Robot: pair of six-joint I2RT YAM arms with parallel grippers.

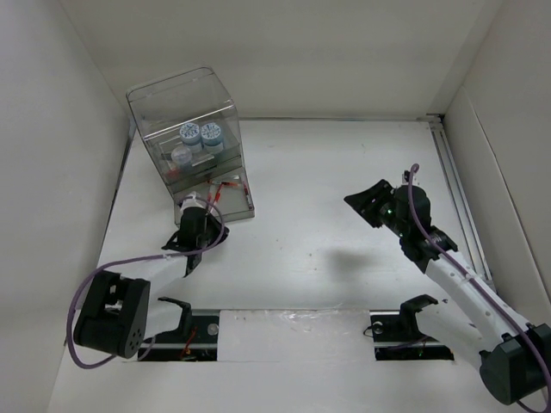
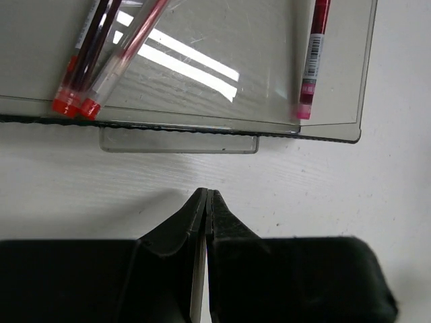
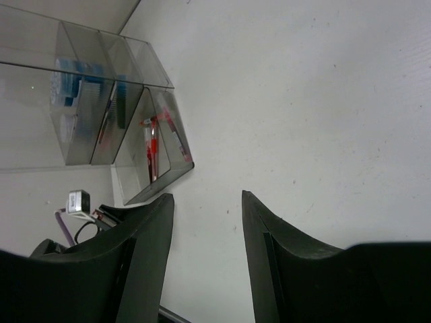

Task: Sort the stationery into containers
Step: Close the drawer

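Your left hand [image 2: 205, 202] is closed, its two fingers pressed flat together with nothing between them. Its tips point at the small tab [image 2: 178, 142] on the front edge of the bottom drawer [image 2: 337, 131]. A narrow strip of bare desk [image 2: 323, 202] lies between tips and tab, so they are near but not touching.

The drawer sticks out from the base of the clear box [image 1: 185, 112]. The red pens [image 2: 87, 74] lie in it: a bunch crossing at the left end with their red tips against the front edge, and one alone at the right end, near the drawer's side wall.

From above, the box stands at the far left of the desk, close beside the left wall [image 1: 60, 172], so you have little room on that side. Blue-and-white rolls [image 1: 190, 132] sit inside its upper part.

Your right hand [image 3: 205, 229] is part open and holds nothing. It hangs over bare desk, well apart from the box. The stretch of desk between your two hands is open. A rail [image 1: 461, 198] runs along the right edge, just beyond the right arm.
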